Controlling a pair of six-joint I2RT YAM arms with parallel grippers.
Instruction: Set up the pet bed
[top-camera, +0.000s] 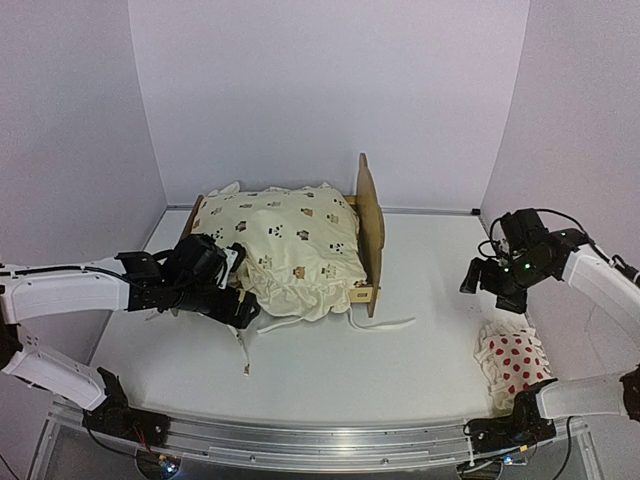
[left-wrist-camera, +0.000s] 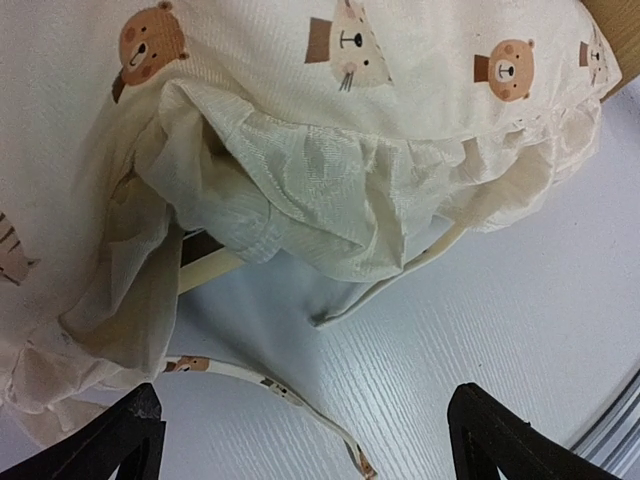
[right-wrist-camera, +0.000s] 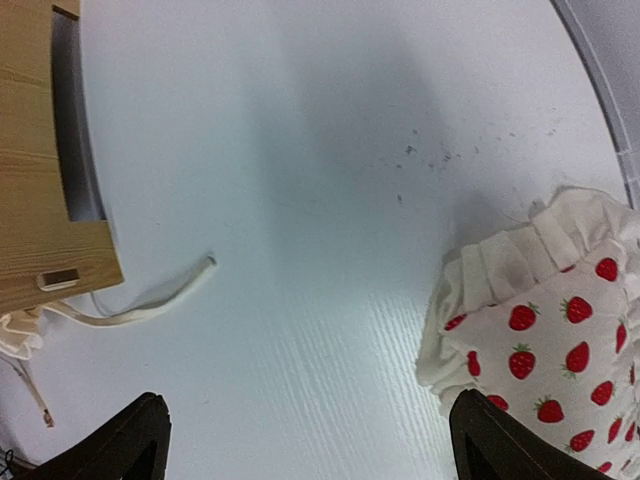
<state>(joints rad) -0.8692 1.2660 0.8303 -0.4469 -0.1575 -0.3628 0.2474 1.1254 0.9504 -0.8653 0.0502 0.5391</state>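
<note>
The plywood pet bed stands at the table's back middle, its scalloped end board upright on the right. The cream animal-print cushion lies on it and hides the slats; its ruffle hangs over the near side. My left gripper is open and empty at the cushion's near left corner, above a loose tie. My right gripper is open and empty, raised over bare table right of the bed. The white pillow with red dots lies at the front right; it also shows in the right wrist view. The bed's end board is at that view's left.
White ties trail from the cushion onto the table in front of the bed; one shows in the right wrist view. A metal rail runs along the near table edge. White walls close in the back and sides.
</note>
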